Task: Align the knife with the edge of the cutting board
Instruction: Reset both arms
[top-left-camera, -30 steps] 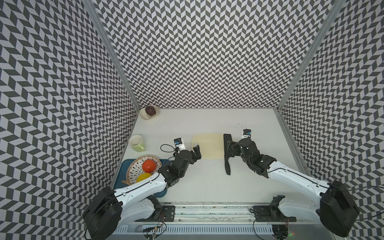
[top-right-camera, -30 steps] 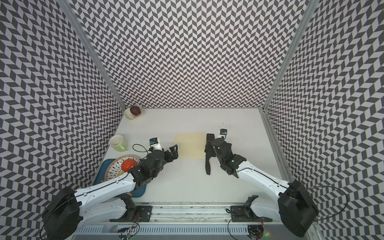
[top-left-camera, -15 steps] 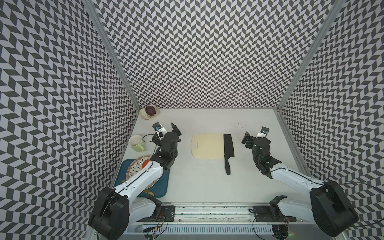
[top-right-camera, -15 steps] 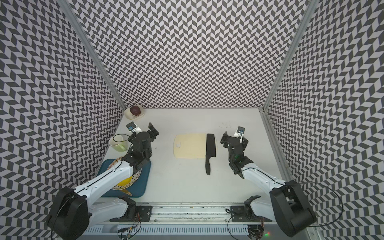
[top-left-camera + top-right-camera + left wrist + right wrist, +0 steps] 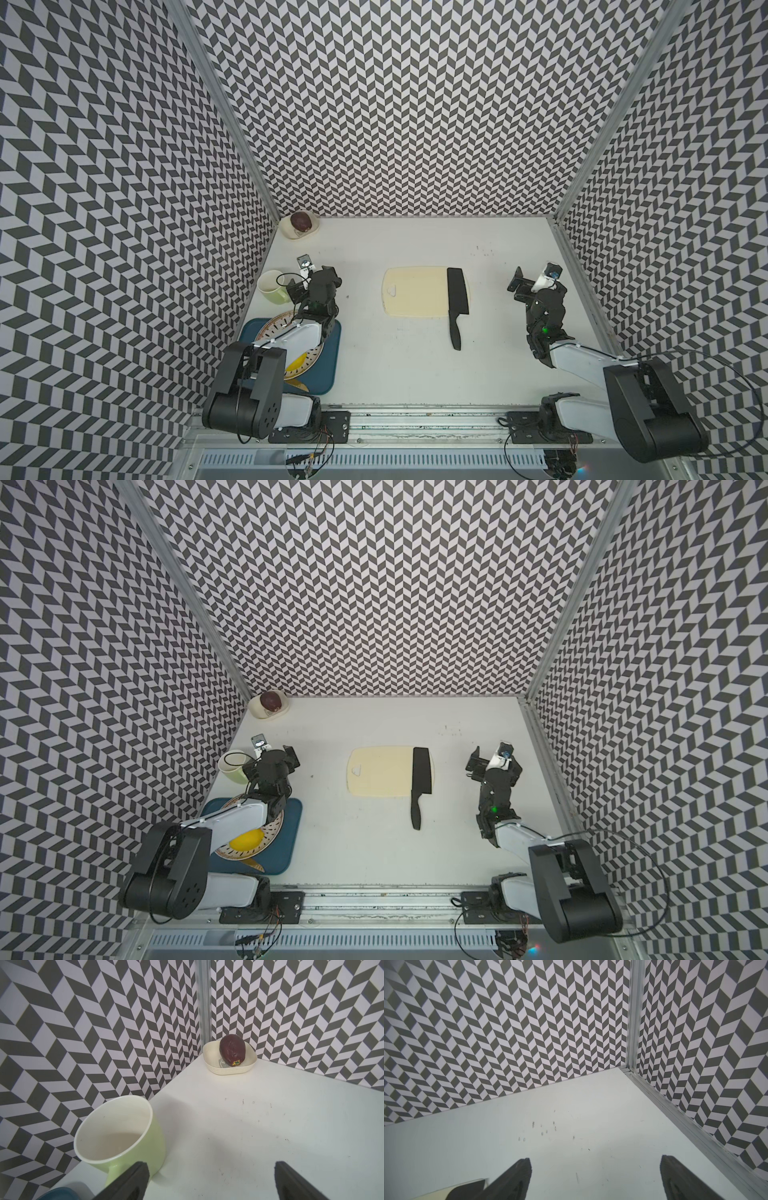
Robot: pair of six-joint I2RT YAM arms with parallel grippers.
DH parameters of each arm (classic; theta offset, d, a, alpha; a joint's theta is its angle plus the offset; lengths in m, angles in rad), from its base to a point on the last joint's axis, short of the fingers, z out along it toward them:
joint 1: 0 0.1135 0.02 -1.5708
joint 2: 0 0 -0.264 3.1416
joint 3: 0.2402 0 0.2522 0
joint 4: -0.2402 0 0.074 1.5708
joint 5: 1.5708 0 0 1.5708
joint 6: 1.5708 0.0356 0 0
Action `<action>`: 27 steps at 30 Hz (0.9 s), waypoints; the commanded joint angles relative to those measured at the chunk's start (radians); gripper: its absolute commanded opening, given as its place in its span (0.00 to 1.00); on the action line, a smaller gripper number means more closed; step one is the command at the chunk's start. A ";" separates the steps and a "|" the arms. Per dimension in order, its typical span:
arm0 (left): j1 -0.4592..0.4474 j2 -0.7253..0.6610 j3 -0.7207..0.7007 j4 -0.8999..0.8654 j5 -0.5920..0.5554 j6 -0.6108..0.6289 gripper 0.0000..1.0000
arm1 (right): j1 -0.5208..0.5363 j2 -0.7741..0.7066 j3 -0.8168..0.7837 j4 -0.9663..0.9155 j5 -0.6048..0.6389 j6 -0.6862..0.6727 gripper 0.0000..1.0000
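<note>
Knife (image 5: 457, 299), all black and matte, lies flat with its long axis running near to far. Its slim tapered handle reaches off the cutting board (image 5: 415, 291) onto the bare white table (image 5: 395, 374), toward the robot. At about that depth, off to the left, a dark blue tray (image 5: 328, 365) carries a patterned plate (image 5: 270, 328) with a yellow fruit (image 5: 247, 839).

Further back, the wide rectangular blade rests on the thin cream board, at the short end away from the handle cut-out. It looks parallel to that end, with only a sliver of board showing beyond it. By my reading the alignment is as good as done.

The right gripper (image 5: 595, 1167) is the nearer one. It hangs well apart from the knife, which lies toward the robot's left of it. Its jaws are spread wide and hold nothing. The left gripper (image 5: 209, 1172) is likewise spread and empty, just beside a smooth pale green mug (image 5: 145, 1147).

Farthest back, in the corner of the chevron walls, a cream bowl (image 5: 209, 1057) holds a wrinkled dark red fruit (image 5: 232, 1049).
</note>
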 commanded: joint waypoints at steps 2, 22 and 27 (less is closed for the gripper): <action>0.038 -0.026 -0.047 0.164 0.099 0.002 1.00 | -0.011 0.078 -0.053 0.315 -0.099 -0.076 1.00; 0.079 0.145 -0.011 0.203 0.298 0.067 1.00 | -0.035 0.236 -0.071 0.439 -0.159 -0.116 1.00; 0.076 0.128 -0.043 0.286 0.312 0.132 1.00 | -0.034 0.235 -0.072 0.435 -0.085 -0.085 1.00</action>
